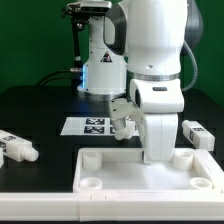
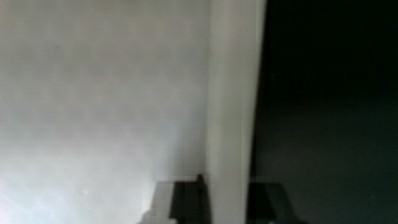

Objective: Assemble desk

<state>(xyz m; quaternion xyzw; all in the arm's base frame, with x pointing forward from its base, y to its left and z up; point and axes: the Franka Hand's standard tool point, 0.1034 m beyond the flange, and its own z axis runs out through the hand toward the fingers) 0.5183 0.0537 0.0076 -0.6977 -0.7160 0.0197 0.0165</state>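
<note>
White plastic parts lie spread over a black desk point(image 1: 40, 110) in the exterior view. At the left edge of the frame, about mid-height, one post leg point(image 1: 18, 147) lies on its side, with black-and-white square tags on its faces. Right of it, near the centre, the marker board point(image 1: 92, 126) lies flat. Behind the marker board, in the upper middle, stands the robot base point(image 1: 103, 72) with its blue light.

Across the bottom of the frame, from left of centre to the right edge, lies the desk panel point(image 1: 130, 175), flat and rimmed, open side up. Round sockets show in its corners, one of them at the far left corner point(image 1: 88, 158).

Right of centre the arm point(image 1: 160, 50) comes straight down from the top of the frame and meets the panel at its far rim. Its fingertips cannot be made out from here.

In the wrist view the gripper point(image 2: 217, 203) is closed narrow on that rim. A bright white edge runs between the two dark fingers point(image 2: 178, 202), with the panel's pale face on one side and the dark desk on the other.

At the right edge of the exterior view, about mid-height, a second leg point(image 1: 200, 135) lies just beyond the panel's far right corner.
</note>
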